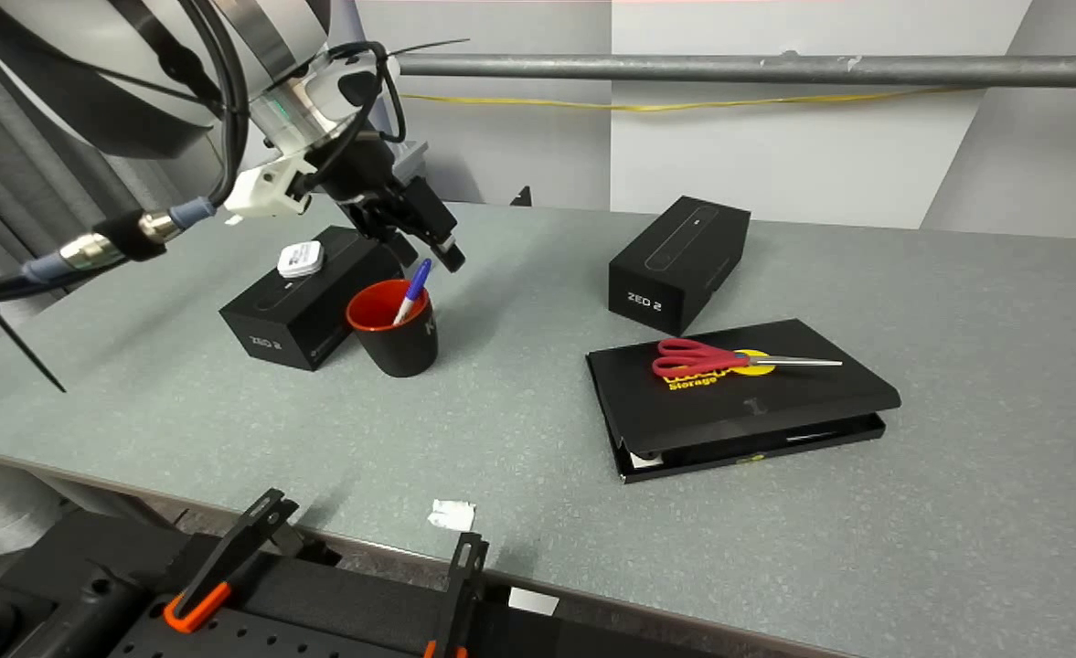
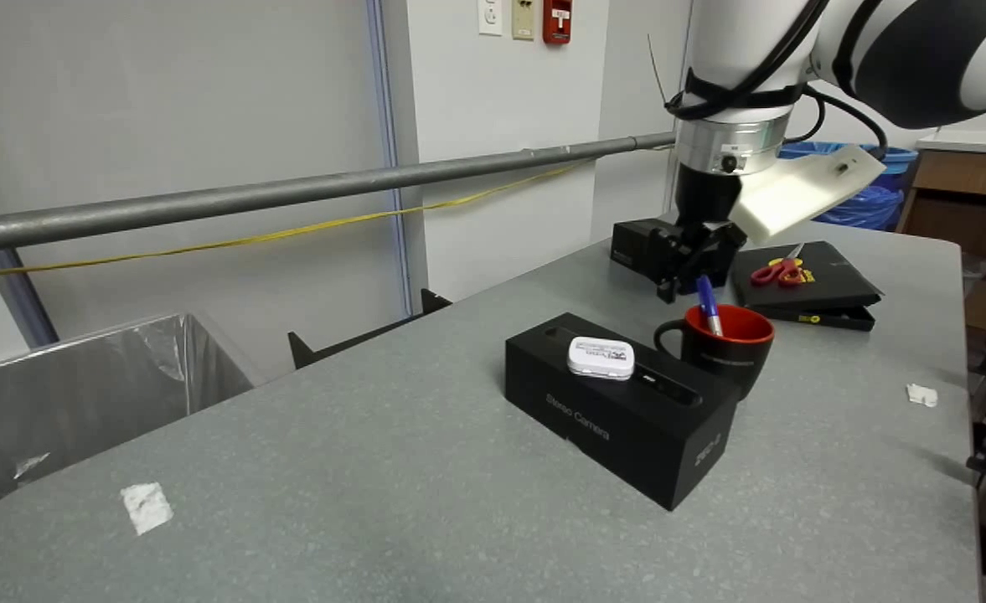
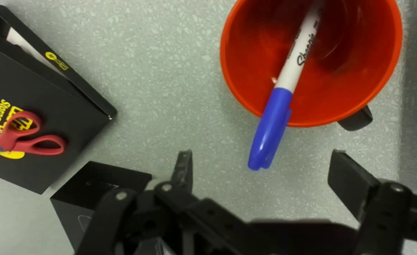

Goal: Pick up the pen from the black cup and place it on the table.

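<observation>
A white marker pen with a blue cap (image 1: 419, 279) leans in the black cup with a red inside (image 1: 399, 352), cap up and past the rim. Both show in the exterior view with the pen (image 2: 707, 300) and cup (image 2: 723, 362). The cup stands upright on the grey table (image 1: 501, 411). My gripper (image 1: 430, 254) is open and empty, just above the cup at the pen's cap end. In the wrist view the pen (image 3: 288, 79) points its cap between the open fingers (image 3: 261, 156), touching neither; its lower end is inside the cup (image 3: 367, 83).
A black ZED box (image 2: 618, 419) with a white tin (image 2: 601, 358) on it stands close beside the cup. Another black box (image 1: 675, 265) stands farther off. Red scissors (image 1: 697, 358) lie on a black storage case (image 1: 757, 411). A grey pipe (image 1: 757, 68) runs behind the table.
</observation>
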